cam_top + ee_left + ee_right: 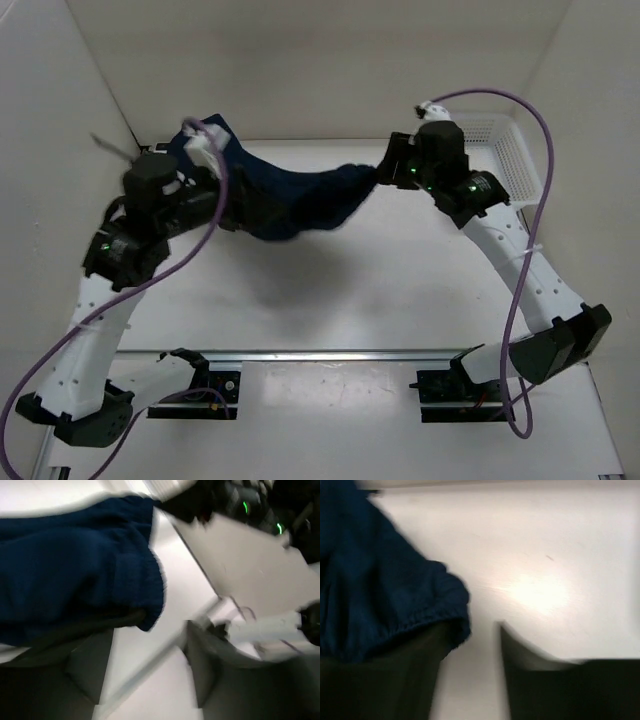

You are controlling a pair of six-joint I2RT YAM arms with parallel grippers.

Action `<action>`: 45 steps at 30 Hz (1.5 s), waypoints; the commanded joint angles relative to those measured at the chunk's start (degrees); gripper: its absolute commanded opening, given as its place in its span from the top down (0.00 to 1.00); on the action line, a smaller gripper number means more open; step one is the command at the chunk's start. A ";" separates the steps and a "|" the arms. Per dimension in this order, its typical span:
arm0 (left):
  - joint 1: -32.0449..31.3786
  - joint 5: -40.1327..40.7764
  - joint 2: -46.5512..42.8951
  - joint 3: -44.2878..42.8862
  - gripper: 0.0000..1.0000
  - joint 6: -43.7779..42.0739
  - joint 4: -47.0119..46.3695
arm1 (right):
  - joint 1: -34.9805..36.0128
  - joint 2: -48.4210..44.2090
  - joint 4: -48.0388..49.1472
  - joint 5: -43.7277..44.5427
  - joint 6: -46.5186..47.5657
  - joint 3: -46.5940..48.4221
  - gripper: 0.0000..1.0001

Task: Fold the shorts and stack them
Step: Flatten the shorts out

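Observation:
The dark navy shorts hang bunched above the table between my two grippers. At their left end is my left gripper, at their right end my right gripper. In the left wrist view the left gripper is open, with white table showing in the gap; the shorts lie over its left finger only. The right wrist view shows the right gripper open as well, and the hem of the shorts rests on its left finger.
A white mesh basket stands at the back right, just behind the right arm. White walls close in the table on the left, back and right. Both arm bases sit on a rail at the near edge.

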State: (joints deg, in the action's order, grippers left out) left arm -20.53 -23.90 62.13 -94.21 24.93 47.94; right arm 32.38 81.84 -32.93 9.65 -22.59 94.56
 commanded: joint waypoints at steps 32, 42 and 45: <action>20.01 12.46 27.69 36.29 0.00 5.74 -5.31 | 21.58 2.43 14.21 -21.60 -11.60 -40.26 0.16; 22.99 13.79 30.95 31.03 0.13 5.04 -5.32 | 10.08 -2.82 12.19 -15.10 -14.41 -44.55 0.44; 23.52 14.32 32.70 27.17 0.12 5.04 -4.00 | 7.18 -1.61 12.19 -17.55 -14.41 -44.55 0.34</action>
State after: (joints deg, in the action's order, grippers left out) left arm 1.93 -10.68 95.57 -62.30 30.04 44.62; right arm 40.82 80.42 -21.10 -7.22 -36.34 50.65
